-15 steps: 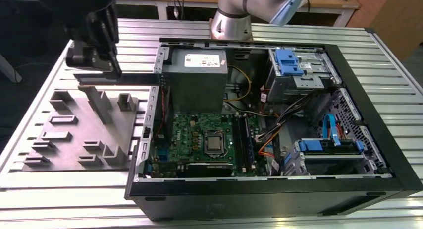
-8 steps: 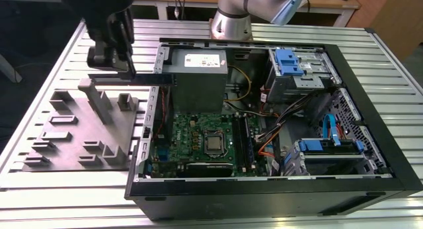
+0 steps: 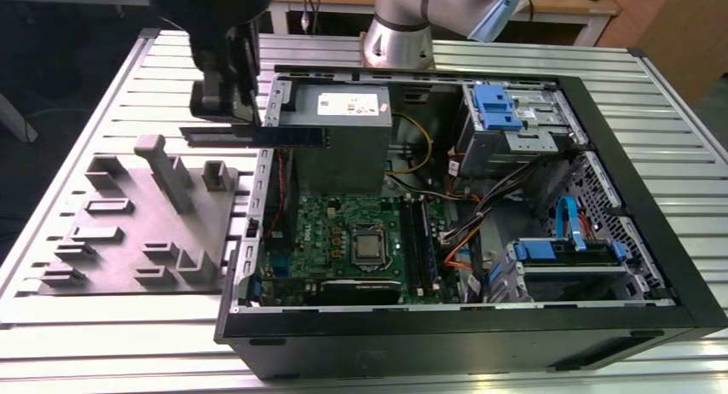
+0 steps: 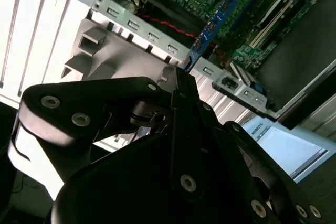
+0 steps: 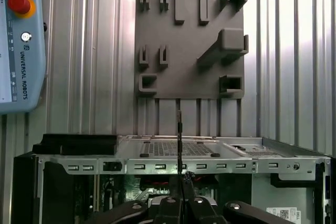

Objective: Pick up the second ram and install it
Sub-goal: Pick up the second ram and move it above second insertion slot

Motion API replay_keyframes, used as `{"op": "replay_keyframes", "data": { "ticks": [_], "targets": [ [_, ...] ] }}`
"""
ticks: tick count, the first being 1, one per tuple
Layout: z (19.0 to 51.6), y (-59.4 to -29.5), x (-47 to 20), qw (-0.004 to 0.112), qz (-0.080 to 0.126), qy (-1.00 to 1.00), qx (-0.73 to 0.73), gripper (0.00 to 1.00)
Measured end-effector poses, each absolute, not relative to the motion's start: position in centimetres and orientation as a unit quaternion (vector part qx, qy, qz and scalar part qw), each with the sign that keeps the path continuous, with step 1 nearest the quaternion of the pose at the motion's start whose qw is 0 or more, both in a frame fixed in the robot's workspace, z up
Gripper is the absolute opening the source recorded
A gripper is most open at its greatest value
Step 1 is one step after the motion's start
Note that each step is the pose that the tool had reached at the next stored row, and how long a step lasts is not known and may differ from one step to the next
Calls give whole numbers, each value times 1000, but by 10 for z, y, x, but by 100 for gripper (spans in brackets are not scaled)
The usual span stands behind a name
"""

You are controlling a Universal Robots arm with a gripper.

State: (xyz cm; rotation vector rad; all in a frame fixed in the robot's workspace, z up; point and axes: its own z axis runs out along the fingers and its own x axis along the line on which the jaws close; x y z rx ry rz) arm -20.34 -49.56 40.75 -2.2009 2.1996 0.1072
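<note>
Exterior view, upper left: fingers [image 3: 232, 109] clamp the second ram [image 3: 286, 137] above the open case [image 3: 455, 322] holding a motherboard [image 3: 337, 240].

Slatted aluminium table [image 3: 102, 347], with its ribs running from the exterior view's left to its right. Resting on it:
- A grey fixture plate [image 3: 114, 257] with raised blocks and slots, toward the exterior view's left.
- An open black tower computer case [image 3: 455, 334] on its side, just beside the plate toward the exterior view's right, a narrow strip of slats between them.
- The robot arm's silver base [image 3: 398, 40], at the far edge.
- A teach pendant [image 5: 18, 40], on the slats apart from the plate in the first wrist view.
</note>
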Motion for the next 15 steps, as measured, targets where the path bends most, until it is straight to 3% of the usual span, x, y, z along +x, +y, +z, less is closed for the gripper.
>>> {"op": "replay_keyframes", "data": {
  "ticks": [15],
  "targets": [
    [407, -496, -165, 14, 34, 709, -705, 8]
  ]
}}
